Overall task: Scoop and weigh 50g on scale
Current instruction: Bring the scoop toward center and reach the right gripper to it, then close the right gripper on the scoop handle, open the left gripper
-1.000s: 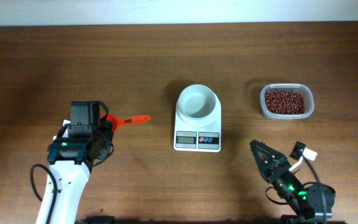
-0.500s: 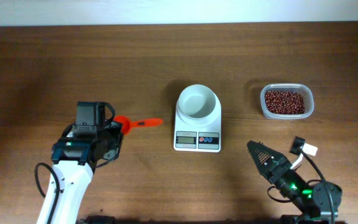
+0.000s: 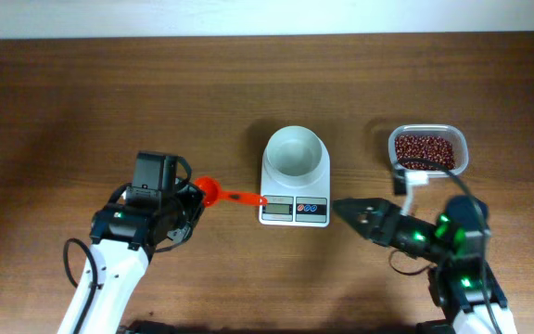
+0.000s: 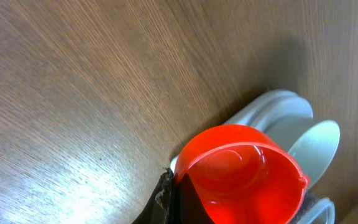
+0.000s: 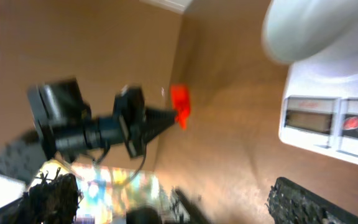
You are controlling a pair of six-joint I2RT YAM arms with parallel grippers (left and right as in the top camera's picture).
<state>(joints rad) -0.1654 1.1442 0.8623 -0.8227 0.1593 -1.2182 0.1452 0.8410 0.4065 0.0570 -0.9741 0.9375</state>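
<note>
overhead: your left gripper (image 3: 191, 197) is pinching the orange scoop (image 3: 213, 192), whose handle tip reaches the left edge of the scale (image 3: 295, 210). the scale sits mid-table, and the beans (image 3: 425, 151) are in the clear tub (image 3: 463, 163) to its right. your right gripper (image 3: 346, 211) is spread wide just beside the display. left wrist: scoop cup (image 4: 241, 168) close up, scale (image 4: 272, 104) beyond it. right wrist: blurred view with the scale (image 5: 328, 121) at right and the scoop (image 5: 180, 102) beyond it.

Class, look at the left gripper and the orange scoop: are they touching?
Touching. In the left wrist view the orange scoop sits clamped against a dark finger of the left gripper; overhead, its bowl meets the gripper's tip.
</note>
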